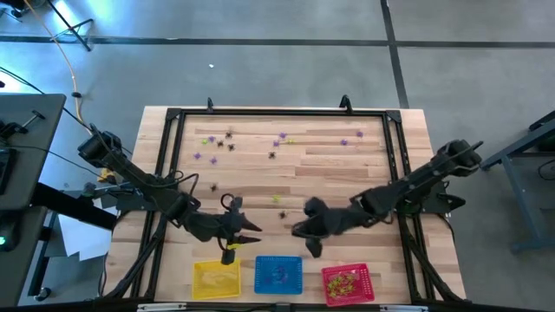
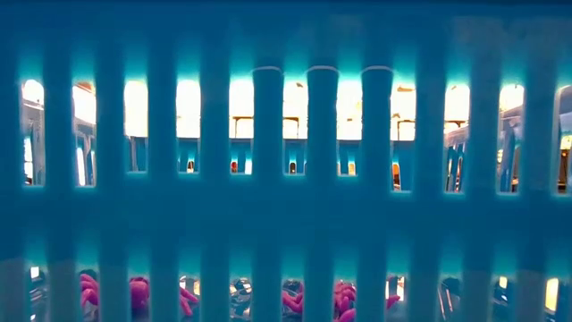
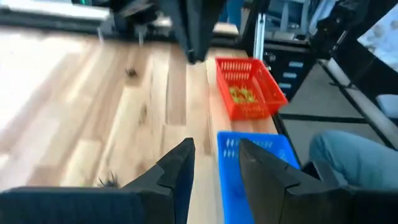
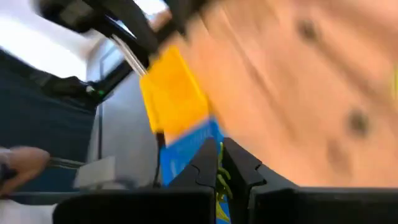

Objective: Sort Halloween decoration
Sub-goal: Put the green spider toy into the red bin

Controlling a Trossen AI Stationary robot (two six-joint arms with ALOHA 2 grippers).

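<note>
On the wooden desk (image 1: 347, 165), spider trinkets (image 1: 227, 139) lie scattered near the far edge. The left gripper (image 3: 214, 163) hangs beside the blue basket (image 3: 249, 165), fingers spread (nothing between them). The right gripper (image 4: 219, 167) pinches a yellow-green trinket (image 4: 221, 177).
</note>
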